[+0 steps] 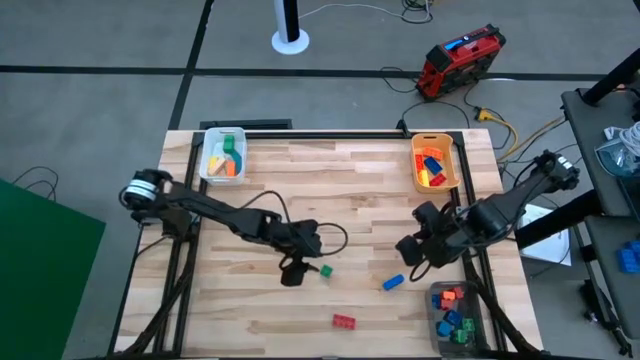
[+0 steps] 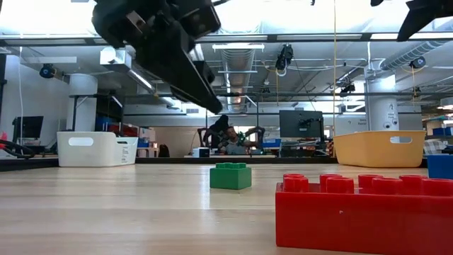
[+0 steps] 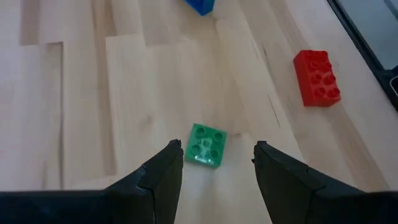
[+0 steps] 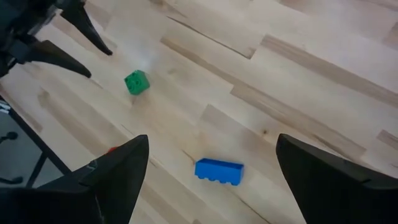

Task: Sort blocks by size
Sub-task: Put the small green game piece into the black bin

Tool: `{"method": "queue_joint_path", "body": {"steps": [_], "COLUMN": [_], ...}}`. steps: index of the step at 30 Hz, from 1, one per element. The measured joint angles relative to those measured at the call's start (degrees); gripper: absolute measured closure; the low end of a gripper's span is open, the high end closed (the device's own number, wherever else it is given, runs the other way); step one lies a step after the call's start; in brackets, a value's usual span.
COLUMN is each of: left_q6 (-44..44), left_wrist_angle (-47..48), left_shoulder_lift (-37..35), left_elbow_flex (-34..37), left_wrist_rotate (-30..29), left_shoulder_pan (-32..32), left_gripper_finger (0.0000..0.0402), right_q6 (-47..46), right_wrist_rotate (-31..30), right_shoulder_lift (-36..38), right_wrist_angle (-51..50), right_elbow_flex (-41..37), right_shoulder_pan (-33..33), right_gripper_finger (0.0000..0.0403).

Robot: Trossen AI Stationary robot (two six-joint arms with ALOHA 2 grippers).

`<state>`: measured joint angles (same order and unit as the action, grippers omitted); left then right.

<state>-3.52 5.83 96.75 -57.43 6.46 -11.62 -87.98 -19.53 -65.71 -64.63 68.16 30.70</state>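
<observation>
Bright, even overhead light falls on the pale wooden table [image 1: 350, 190], with ceiling strip lights showing in the low view. Shadows are soft and short, and a faint sheen sits beside the green block [image 3: 206, 145]. In the low view the near red block [image 2: 364, 212] looks slightly soft, perhaps out of focus.
</observation>
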Motion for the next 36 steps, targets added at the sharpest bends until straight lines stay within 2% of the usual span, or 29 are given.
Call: {"method": "queue_joint_path", "body": {"steps": [6, 16, 30, 36], "left_q6": [-0.1, 5.3, 7.5, 7.4], "left_wrist_angle": [-4.7, -7.3, -12.6, -13.6], "left_shoulder_lift": [3.5, 7.7, 13.6, 15.9], "left_elbow_flex": [0.0, -0.1, -0.1, -0.1], "left_wrist_rotate": [0.5, 0.5, -2.4, -2.4], "left_shoulder_pan": [0.0, -1.5, -1.8, -1.8], "left_gripper_finger": [0.0218, 0.0162, 0.0161, 0.0178], "right_q6": [-0.1, 0.1, -0.7, -1.3], "right_wrist_rotate": [0.6, 0.7, 2.0, 2.0], "right_shoulder_lift": [-0.8, -0.6, -0.6, -0.6], "right_wrist_angle": [0.2, 0.1, 0.1, 0.1], "right_elbow_flex": [0.0, -0.2, -0.9, -1.0], "right_shoulder_pan": [0.0, 0.0, 0.0, 0.0], "right_gripper_finger": [0.0058, 0.0058, 0.0058, 0.0058]}}
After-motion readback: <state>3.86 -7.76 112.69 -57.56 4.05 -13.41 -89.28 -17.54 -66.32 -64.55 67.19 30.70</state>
